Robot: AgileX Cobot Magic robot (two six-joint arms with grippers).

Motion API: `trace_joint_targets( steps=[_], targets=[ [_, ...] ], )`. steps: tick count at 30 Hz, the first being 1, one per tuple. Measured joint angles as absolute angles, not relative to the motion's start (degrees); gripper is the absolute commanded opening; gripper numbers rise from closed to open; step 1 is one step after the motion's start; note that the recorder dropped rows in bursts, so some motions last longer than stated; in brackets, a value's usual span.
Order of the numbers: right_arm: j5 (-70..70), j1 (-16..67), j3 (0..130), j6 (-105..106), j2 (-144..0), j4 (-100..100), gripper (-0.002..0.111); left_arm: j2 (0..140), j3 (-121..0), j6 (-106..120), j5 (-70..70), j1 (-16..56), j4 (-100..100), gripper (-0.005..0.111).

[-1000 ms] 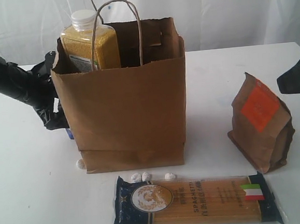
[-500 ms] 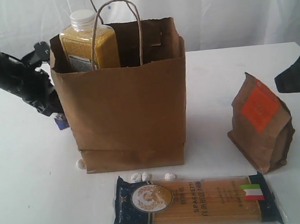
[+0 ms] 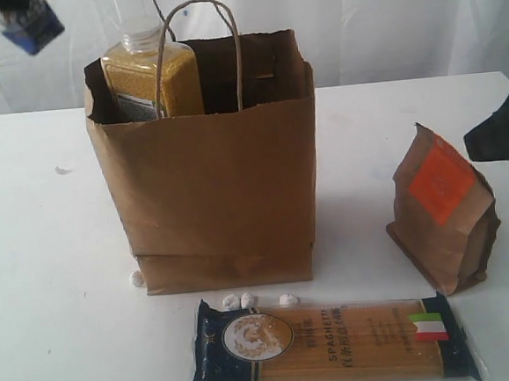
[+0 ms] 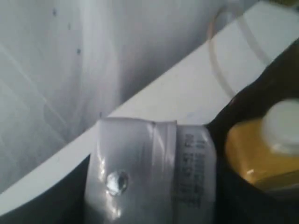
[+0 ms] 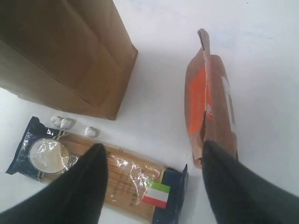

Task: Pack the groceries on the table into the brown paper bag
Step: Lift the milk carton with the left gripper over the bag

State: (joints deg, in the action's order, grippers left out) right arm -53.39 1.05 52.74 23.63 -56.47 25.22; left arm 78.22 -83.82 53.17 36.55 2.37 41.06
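The brown paper bag (image 3: 210, 185) stands upright on the table (image 3: 48, 260), with the white-capped bottle of yellow grains (image 3: 153, 75) inside it. At the top left corner, above the bag's rim, hangs the blue and silver packet (image 3: 26, 27); my left gripper (image 4: 152, 196) is shut on it, and its silvery wrapper fills the lower middle of the left wrist view. The spaghetti pack (image 3: 337, 343) lies flat in front of the bag. To the right stands the orange-labelled pouch (image 3: 441, 211). My right gripper (image 5: 153, 147) hovers open above the pack (image 5: 126, 179) and the pouch (image 5: 210, 102), holding nothing.
A few tiny white pebble-like bits (image 3: 245, 300) lie by the bag's front edge. A white curtain hangs behind the table. The bag's loop handle (image 3: 198, 36) sticks up over its opening, beside the bottle.
My left arm has risen from beside the bag's left wall to the top left corner, carrying the blue and silver packet up with it. The right gripper has stayed in place.
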Motion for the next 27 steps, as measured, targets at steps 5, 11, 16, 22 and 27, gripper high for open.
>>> trace_joint_targets(
  steps=[5,11,16,22,27],
  targets=[
    [-53.65,1.05,52.74,23.63,-56.47,25.41,0.055,73.91,-87.36,51.85,42.73,2.37,49.45,0.0],
    [-53.87,1.05,52.74,23.63,-56.47,25.64,0.055,76.55,-93.94,51.13,45.15,6.23,51.64,0.0],
    [-54.59,1.05,52.74,23.63,-56.47,26.25,0.055,82.02,-100.11,50.79,46.28,13.39,47.72,0.0],
    [-55.17,1.05,52.74,23.63,-56.47,26.88,0.055,88.72,-105.74,49.02,47.95,20.74,41.88,0.0],
    [-55.17,1.05,52.74,23.99,-56.47,27.0,0.055,93.26,-108.01,45.96,48.61,25.58,34.53,0.0]
  ],
)
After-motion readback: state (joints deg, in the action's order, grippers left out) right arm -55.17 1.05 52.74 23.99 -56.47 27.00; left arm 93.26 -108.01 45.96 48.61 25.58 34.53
